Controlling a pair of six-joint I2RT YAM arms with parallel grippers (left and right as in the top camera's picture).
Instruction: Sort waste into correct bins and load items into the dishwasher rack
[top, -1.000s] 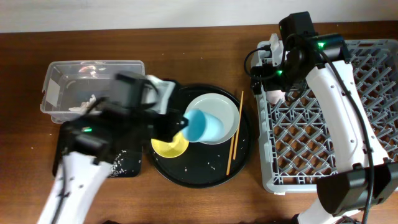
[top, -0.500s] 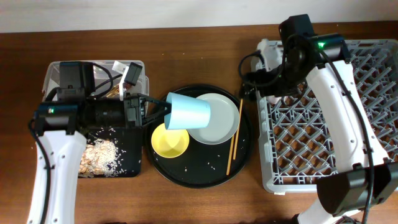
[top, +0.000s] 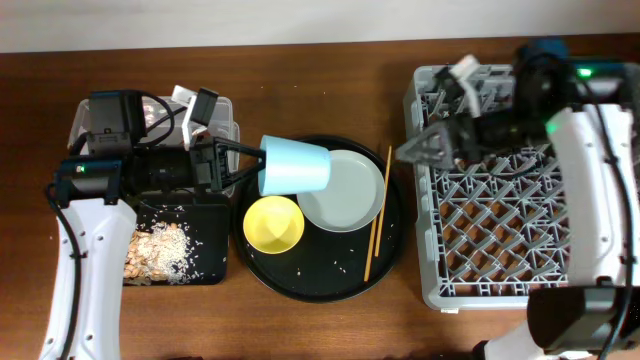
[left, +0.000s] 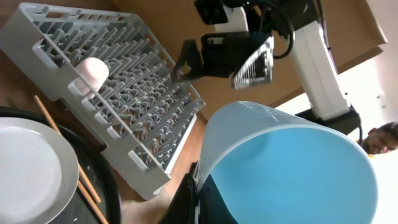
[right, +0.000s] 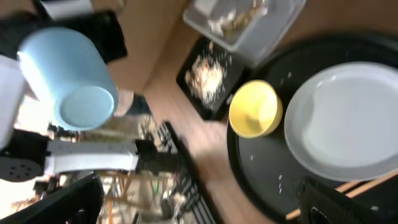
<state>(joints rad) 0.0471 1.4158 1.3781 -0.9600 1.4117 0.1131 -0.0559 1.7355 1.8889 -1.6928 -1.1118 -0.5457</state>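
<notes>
Overhead view, left half: what do I have in my left gripper (top: 256, 168)?

— The small blue cup (top: 296, 166). The fingers are pressed together on its wall at the rim. The cup lies on its side in the air, mouth toward the gripper and base toward the dishwasher rack (top: 500, 230). It hangs over the round black tray (top: 330, 285).

And on that tray?

— I read three items. The yellow bowl (top: 273, 223) stands at the left and the pale green plate (top: 345, 195) just beside it. The chopsticks (top: 377, 215) lie along the plate's right side. Pale crumbs dot the tray floor.

Waste side?

— Food scraps (top: 155, 250) sit in the shallow black tray (top: 207, 268). Behind it, the clear tub (top: 228, 125) is mostly hidden by my left arm.

Right half?

— My right gripper (top: 425, 150), blurred from overhead, is over the rack's left edge. The right wrist view shows its fingers spread wide. From the left wrist view, a small pinkish cup (left: 92, 70) sits upside down on the pegs near a rack corner.
</notes>
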